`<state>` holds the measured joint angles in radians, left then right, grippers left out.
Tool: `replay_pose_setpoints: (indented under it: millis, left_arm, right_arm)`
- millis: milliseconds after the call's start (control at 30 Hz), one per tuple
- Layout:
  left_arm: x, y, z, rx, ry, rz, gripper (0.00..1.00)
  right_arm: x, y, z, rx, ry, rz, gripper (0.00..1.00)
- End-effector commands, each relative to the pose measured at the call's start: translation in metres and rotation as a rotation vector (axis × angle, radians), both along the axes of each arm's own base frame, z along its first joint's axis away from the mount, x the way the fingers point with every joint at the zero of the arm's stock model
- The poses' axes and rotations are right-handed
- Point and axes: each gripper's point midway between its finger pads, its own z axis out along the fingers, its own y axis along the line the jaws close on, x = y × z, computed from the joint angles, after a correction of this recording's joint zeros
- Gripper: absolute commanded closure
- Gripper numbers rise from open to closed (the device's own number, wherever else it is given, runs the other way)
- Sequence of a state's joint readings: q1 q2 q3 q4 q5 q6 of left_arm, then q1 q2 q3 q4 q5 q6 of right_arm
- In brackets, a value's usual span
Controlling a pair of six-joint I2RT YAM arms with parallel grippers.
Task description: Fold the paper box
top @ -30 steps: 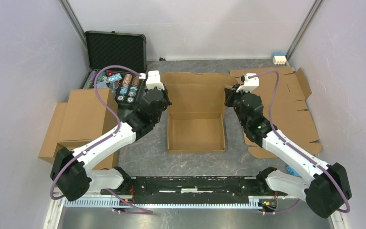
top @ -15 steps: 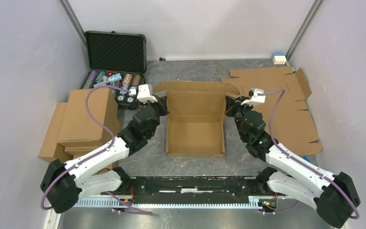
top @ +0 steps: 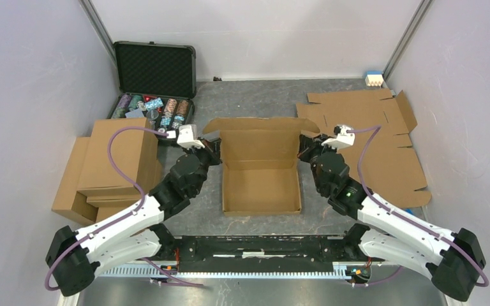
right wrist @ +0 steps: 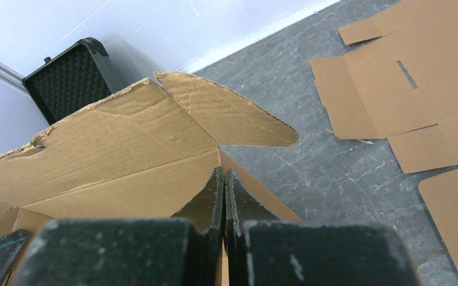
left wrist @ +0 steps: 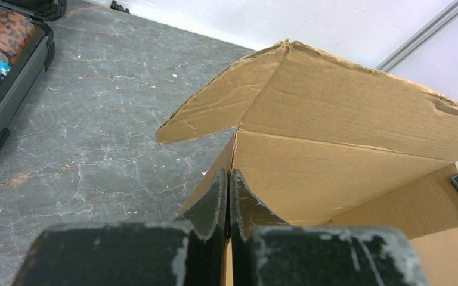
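On the grey table [top: 255,102], the left gripper [top: 215,148] pinches the left side of the lid of the open paper box [top: 261,182], which sits mid-table between the arms with its lid raised at the far side, and the right gripper [top: 304,148] pinches the lid's right side.

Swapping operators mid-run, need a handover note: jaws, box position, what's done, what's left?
Jaws shut on both arms: the left gripper pinches the paper box at the left side of its raised lid, the right gripper at the lid's right side.
Box sits mid-table between the arms.
Done: base formed, side and front walls up.
Left: the lid panel is raised at the back and its ear flaps are loose; probably tuck them and close the lid.
Spare flat blanks lie to the right.
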<state>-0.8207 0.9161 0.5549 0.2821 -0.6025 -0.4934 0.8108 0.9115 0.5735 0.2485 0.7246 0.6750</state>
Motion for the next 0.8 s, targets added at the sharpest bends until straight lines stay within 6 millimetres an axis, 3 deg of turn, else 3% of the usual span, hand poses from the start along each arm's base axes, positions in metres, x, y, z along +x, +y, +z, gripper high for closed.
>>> replay_pose_setpoints:
  millis: [0, 467, 633, 767]
  left_arm:
    - [-0.017, -0.014, -0.007, -0.097, 0.035, -0.073, 0.98]
    - [-0.052, -0.026, -0.057, -0.130, 0.212, -0.189, 0.94]
    - [-0.056, -0.021, -0.064, -0.117, 0.236, -0.173, 0.90]
    - [-0.060, -0.019, -0.056, -0.100, 0.239, -0.187, 0.73]
  right_arm:
    - [-0.018, 0.010, -0.029, -0.015, 0.071, 0.070, 1.00]
    - [-0.056, 0.011, -0.073, -0.058, 0.120, 0.253, 1.00]
    - [-0.061, 0.011, -0.075, -0.076, 0.117, 0.282, 1.00]
    - [-0.062, 0.011, -0.067, -0.105, 0.103, 0.303, 1.00]
